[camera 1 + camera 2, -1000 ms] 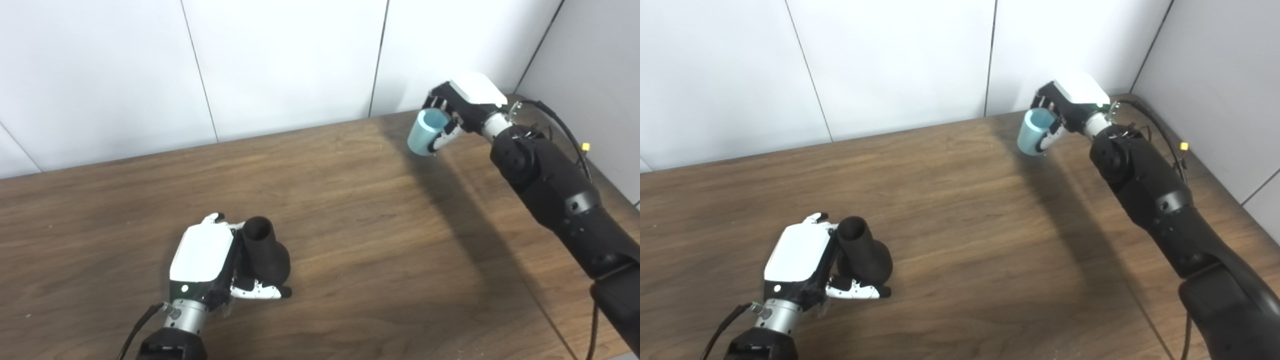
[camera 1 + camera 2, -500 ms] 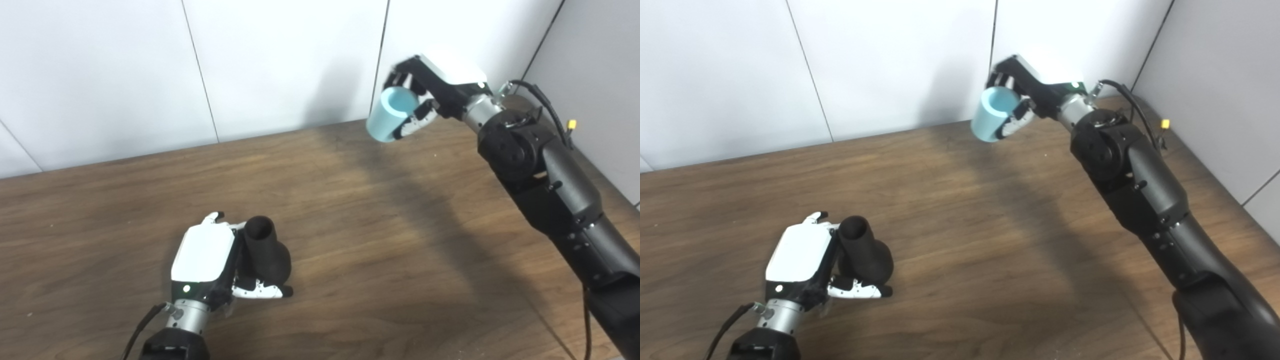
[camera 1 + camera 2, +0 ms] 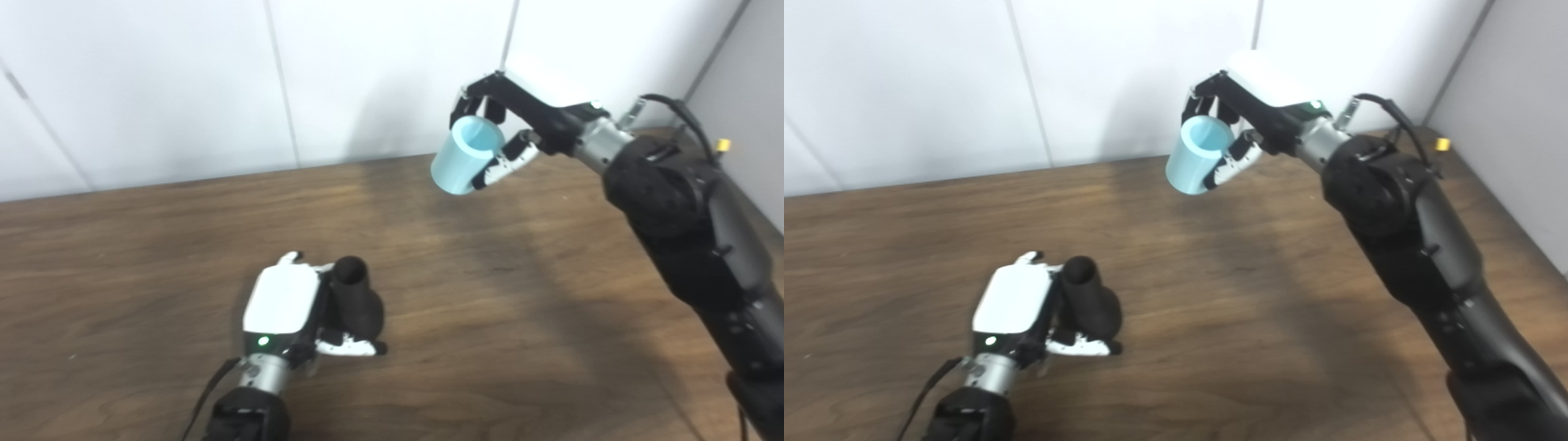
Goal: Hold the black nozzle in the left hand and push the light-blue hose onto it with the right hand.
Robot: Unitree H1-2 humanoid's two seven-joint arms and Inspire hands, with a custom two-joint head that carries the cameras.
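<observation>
Both robot hands grasp their parts, well apart.
The left robot hand point(image 3: 283, 309) hides the black nozzle's point(image 3: 356, 300) near side on the table point(image 3: 490, 343); the right robot hand point(image 3: 520, 131) grips the light-blue hose point(image 3: 462, 156) high beyond the nozzle.

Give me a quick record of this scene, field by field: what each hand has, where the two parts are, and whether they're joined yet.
left hand: shut on the black nozzle, low at the wooden table, nozzle opening facing up
right hand: shut on the light-blue hose, raised in the air near the white wall
hose: short tube, open end visible
parts: apart, hose up and to the right of the nozzle
joined: not yet
</observation>
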